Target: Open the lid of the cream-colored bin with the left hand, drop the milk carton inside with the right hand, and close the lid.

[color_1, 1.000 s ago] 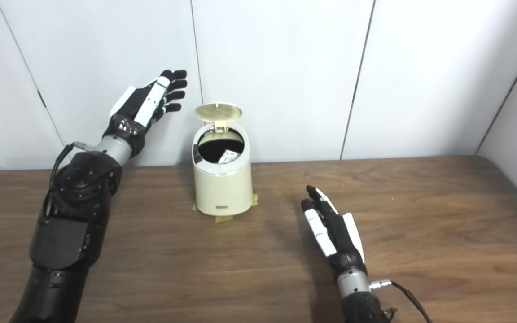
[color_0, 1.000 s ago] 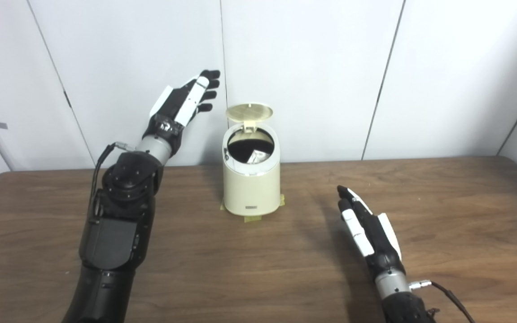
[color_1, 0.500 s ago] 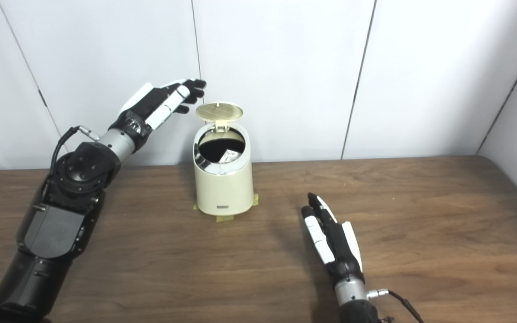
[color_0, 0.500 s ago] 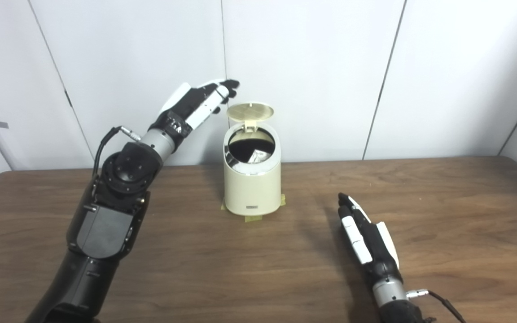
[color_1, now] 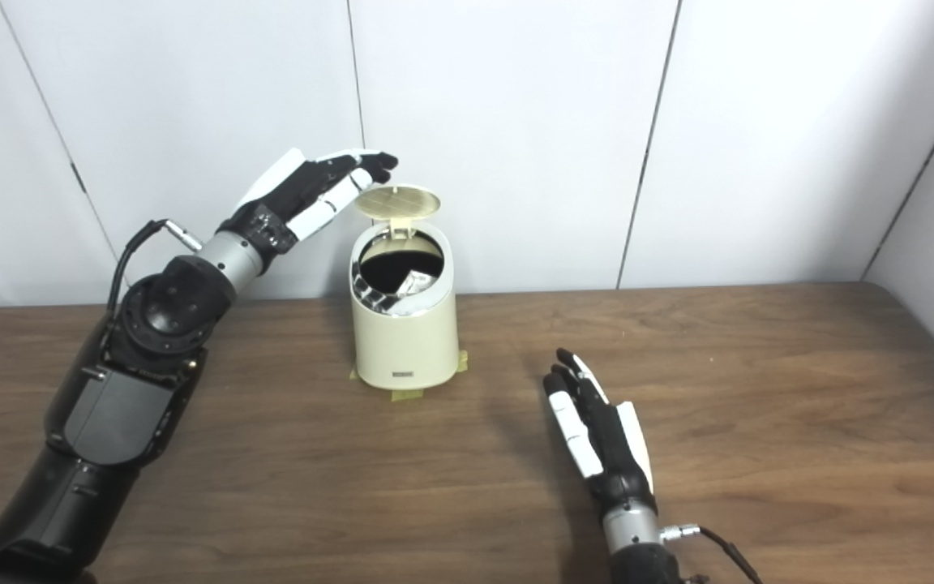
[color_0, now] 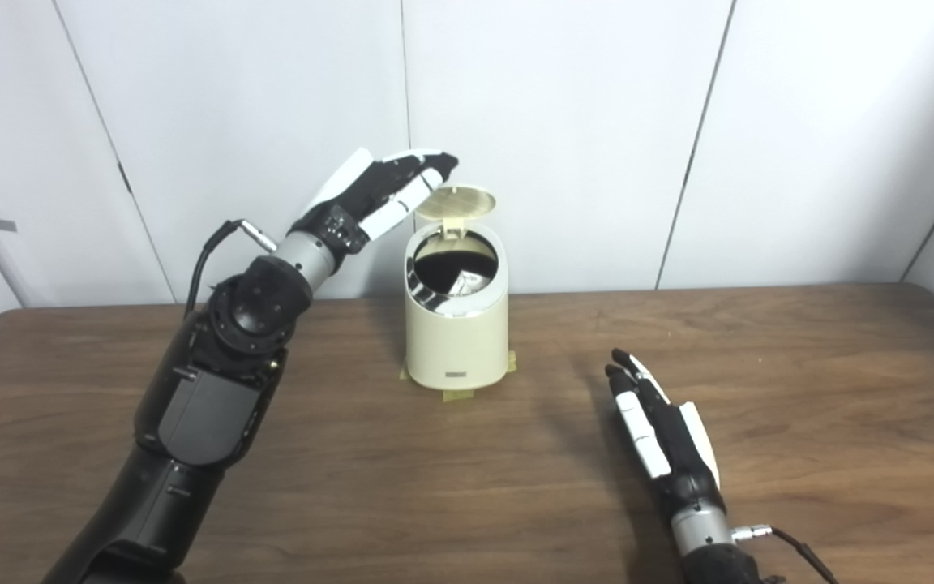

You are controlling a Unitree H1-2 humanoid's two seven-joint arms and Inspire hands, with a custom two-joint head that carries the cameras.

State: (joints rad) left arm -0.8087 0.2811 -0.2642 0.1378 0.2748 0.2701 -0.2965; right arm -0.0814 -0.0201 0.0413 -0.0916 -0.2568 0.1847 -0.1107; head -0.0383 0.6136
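- Table: brown wood, against a white panelled wall.
- Cream-colored bin: upright, centre-far, on tape tabs.
- Left hand: raised, fingers extended, empty, tips just beside the lid's left edge.
- Right hand: flat above the table, near right, fingers spread, empty.
- Lid: hinged up, open.
- Milk carton: inside the bin, partly visible.

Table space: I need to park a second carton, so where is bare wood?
The table is bare right of the right hand, and between the bin and that hand. The front strip between both arms is bare too. It is crowded at the open lid, where the left hand hovers.
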